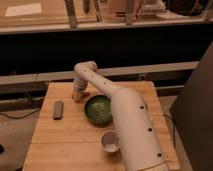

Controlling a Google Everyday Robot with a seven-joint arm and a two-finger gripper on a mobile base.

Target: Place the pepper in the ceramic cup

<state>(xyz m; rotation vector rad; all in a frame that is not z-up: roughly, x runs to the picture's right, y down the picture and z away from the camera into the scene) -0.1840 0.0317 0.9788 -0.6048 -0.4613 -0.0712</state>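
The pepper point(85, 93) shows as a small orange-red shape on the wooden table point(60, 145), just behind the green bowl. My gripper point(78, 95) is right at it, on its left side, down near the table top at the back left. The arm reaches there from the lower right and passes over the bowl's right edge. The ceramic cup point(110, 141) is small, round and white with a pinkish inside. It stands upright near the table's front, in front of the bowl and right beside my arm.
A wide green bowl point(97, 110) sits mid-table. A grey rectangular block point(58, 109) lies to the left of it. A dark counter front runs behind the table, and a dark panel stands at the right.
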